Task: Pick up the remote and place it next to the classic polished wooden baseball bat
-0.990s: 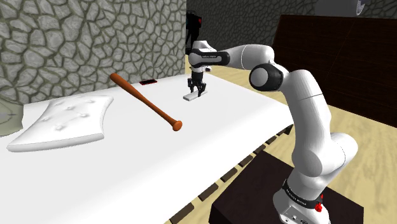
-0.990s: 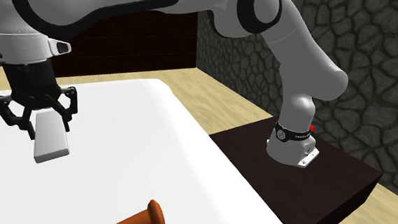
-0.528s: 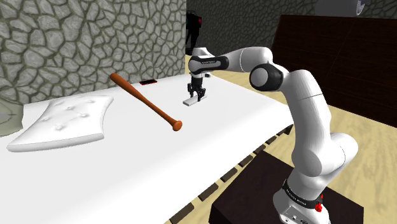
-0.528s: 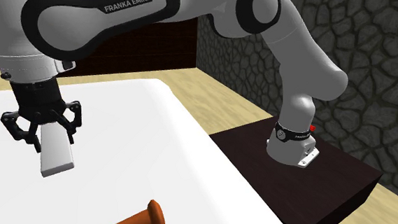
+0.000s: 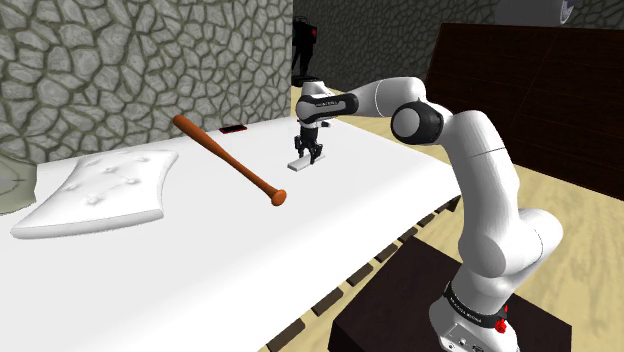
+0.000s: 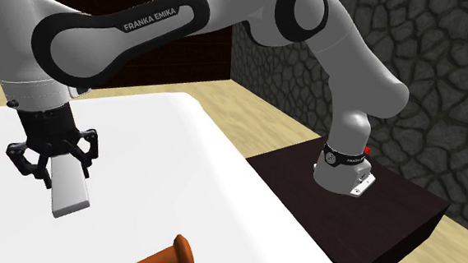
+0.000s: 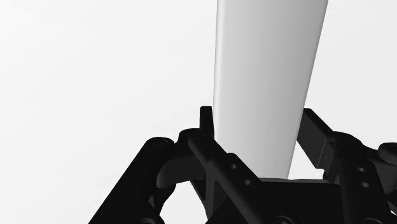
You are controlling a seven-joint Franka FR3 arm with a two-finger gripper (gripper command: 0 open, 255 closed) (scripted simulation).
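So the remote (image 6: 67, 190), drawn as a plain pale grey slab, was held by one end in the black gripper (image 6: 63, 174). The fingers were closed on its narrow sides, and the long body was held roughly level with the bed. It was just above the white bed (image 5: 200, 260), though whether it was touching the sheet couldn't be told. It was probably gripped across the narrow width because that's the only span the fingers fit around, and a hold at one end leaves the rest free to be laid down flat. The reddish-brown baseball bat (image 5: 228, 158) was lying diagonally on the bed, thick end toward the stone wall (image 5: 120, 60) and knob toward the near edge. The remote was carried on the shoulder view's right of it, near but clearly apart, so the placing was judged not yet done. A white pillow (image 5: 100, 192) was set on the shoulder view's left of the bat, and a small dark flat thing (image 5: 234, 129) was sitting by the wall, past the bat's thick end. As for containers, a rounded grey shape (image 5: 10, 185) was cut off at the shoulder view's left edge, so it couldn't be said whether it was one or what was in it.
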